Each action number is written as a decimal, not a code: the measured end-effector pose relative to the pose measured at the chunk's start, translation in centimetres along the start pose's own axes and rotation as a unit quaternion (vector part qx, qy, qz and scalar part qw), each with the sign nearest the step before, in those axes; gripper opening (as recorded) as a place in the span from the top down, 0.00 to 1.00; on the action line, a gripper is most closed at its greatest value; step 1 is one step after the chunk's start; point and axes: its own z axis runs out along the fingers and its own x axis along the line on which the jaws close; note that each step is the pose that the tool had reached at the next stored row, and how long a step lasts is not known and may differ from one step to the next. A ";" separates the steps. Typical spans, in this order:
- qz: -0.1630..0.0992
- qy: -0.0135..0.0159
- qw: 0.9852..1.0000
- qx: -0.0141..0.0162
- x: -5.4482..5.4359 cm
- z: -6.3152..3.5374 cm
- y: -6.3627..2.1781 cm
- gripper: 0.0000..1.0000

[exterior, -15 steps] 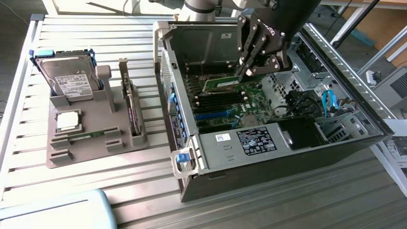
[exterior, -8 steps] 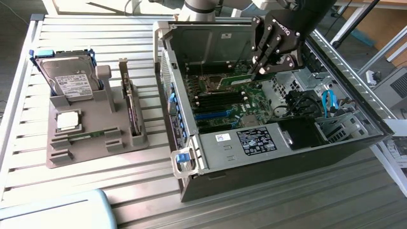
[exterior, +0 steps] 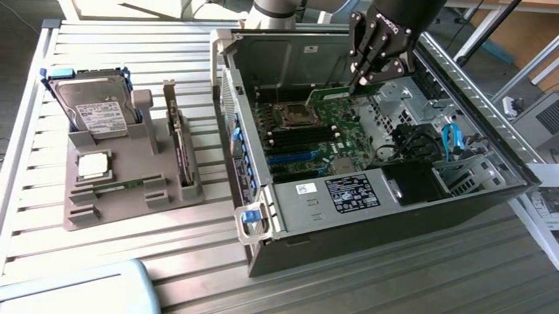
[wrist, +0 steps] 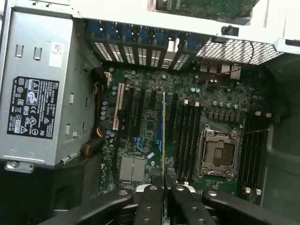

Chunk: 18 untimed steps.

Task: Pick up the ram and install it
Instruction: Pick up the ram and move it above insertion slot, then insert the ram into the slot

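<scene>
On the exterior view's left, the grey tray (exterior: 131,196) carrying the hard drive (exterior: 96,108) sat beside the open computer case (exterior: 393,209) as I monitored remotely. Further right, the gripper (exterior: 362,80) was clamped on the ram (exterior: 336,93), the green stick jutting from below its fingertips, over the motherboard (exterior: 323,144). The wrist view showed the ram edge-on, pinched between both fingers.

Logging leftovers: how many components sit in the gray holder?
4: hard drive upright at one end, processor chip flat midway along, expansion card on edge nearest the case, ram stick in the front slot. Others may be hidden.
</scene>
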 end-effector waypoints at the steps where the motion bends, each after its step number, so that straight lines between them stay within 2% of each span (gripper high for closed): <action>1: 0.000 0.000 1.000 0.000 -0.4 0.04 -0.26 0.87; 4: 0.000 0.000 1.000 0.000 -1.4 0.14 -0.93 0.87; 9: 0.000 0.000 1.000 0.000 -3.3 0.20 -1.33 0.87; 18: 0.000 0.000 1.000 0.000 -3.5 0.23 -1.36 0.87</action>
